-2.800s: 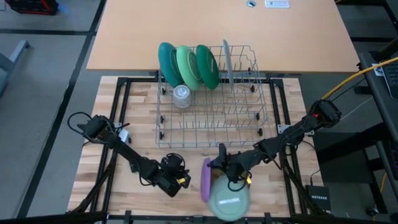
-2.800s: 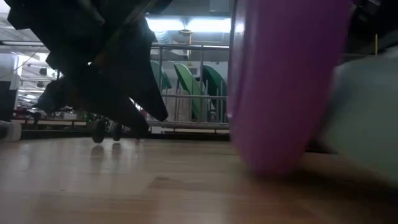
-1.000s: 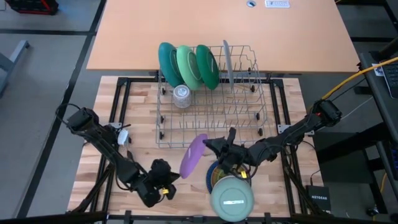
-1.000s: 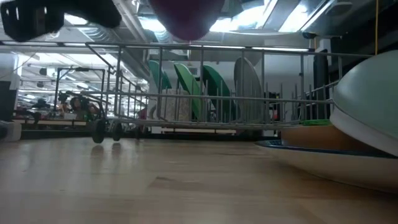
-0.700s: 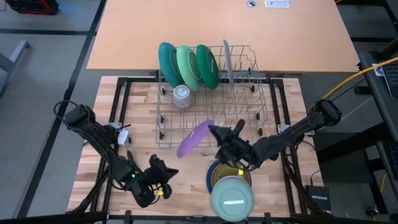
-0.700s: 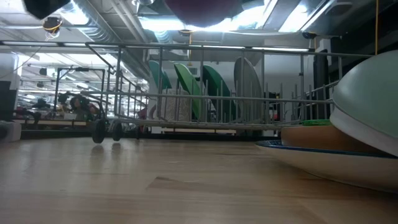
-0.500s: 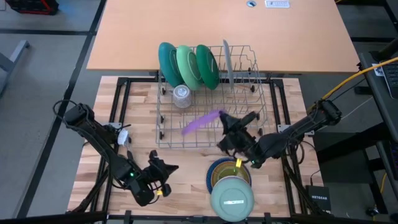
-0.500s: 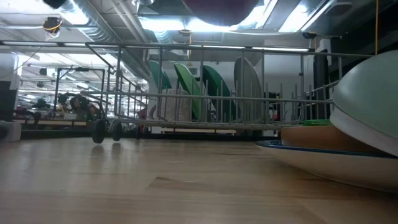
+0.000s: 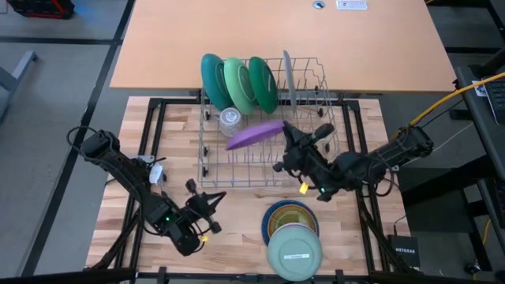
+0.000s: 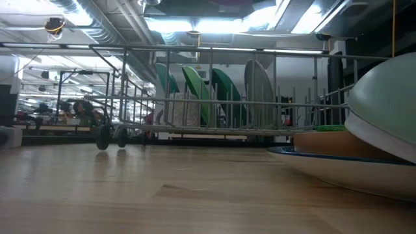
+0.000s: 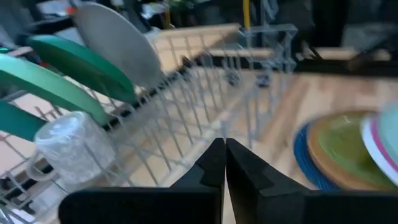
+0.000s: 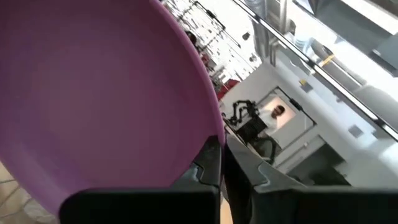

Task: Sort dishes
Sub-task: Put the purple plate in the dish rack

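Since a moment ago the right gripper (image 9: 286, 134) has carried the purple plate (image 9: 254, 134), pinched at its rim, from beside the wire dish rack (image 9: 316, 154) to above it. From overhead, the rack holds three green plates (image 9: 238, 83), a grey plate (image 9: 287, 77) and a clear cup (image 9: 230, 121); "NETGEAR" is legible on a black box. In the left wrist view, the left gripper (image 11: 224, 163) is pressed together, empty, near the rack.

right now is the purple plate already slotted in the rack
No, the right gripper holds the purple plate tilted above the rack.
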Motion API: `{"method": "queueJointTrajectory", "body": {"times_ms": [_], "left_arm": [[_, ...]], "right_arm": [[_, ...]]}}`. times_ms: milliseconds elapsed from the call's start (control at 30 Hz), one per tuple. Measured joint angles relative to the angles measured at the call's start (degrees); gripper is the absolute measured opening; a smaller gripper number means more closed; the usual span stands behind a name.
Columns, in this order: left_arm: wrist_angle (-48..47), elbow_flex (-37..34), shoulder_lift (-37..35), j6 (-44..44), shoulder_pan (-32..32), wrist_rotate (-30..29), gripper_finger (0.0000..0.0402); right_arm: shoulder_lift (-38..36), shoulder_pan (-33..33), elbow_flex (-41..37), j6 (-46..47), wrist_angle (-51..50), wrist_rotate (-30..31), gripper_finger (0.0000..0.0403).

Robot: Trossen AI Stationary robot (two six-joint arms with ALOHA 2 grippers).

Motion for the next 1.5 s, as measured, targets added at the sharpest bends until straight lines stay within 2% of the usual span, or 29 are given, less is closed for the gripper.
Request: {"method": "queueJointTrajectory", "body": {"times_ms": [167, 400, 500, 833, 1067, 1167, 1333, 1500], "left_arm": [[8.42, 0.0, 0.0, 8.59, 2.92, -0.44, 0.0012], [15.82, 0.0, 0.0, 30.36, 8.28, -0.4, 0.001], [17.05, 0.0, 0.0, 41.38, 10.71, -0.4, 0.0011], [17.0, 0.0, 0.02, 83.48, 18.1, 1.46, 0.0019], [21.51, 0.0, 0.02, 102.13, 22.28, 1.48, 0.0021], [27.73, 0.0, 0.03, 106.18, 24.15, 1.52, 0.0041], [39.03, 0.0, 0.02, 115.75, 27.12, 1.5, 0.0115], [42.4, 0.0, 0.07, 127.27, 29.52, 1.54, 0.0173]], "right_arm": [[0.17, -4.46, 0.02, 2.92, -0.17, 0.05, 0.0006], [0.17, -11.36, 0.02, 19.54, -0.17, 5.99, 0.0006], [0.17, -12.33, 0.02, 20.94, -0.13, 9.53, 0.0006], [0.17, -12.39, 0.02, 24.25, 0.26, 9.49, 0.0006], [0.17, -12.34, 0.02, 24.59, 0.27, 9.49, 0.0006], [0.18, -12.34, 0.02, 26.09, 0.23, 9.49, 0.0006], [0.18, -12.34, 0.02, 26.13, -0.02, 9.48, 0.0006], [0.2, -12.34, 0.02, 27.89, 0.03, 9.47, 0.0006]]}}
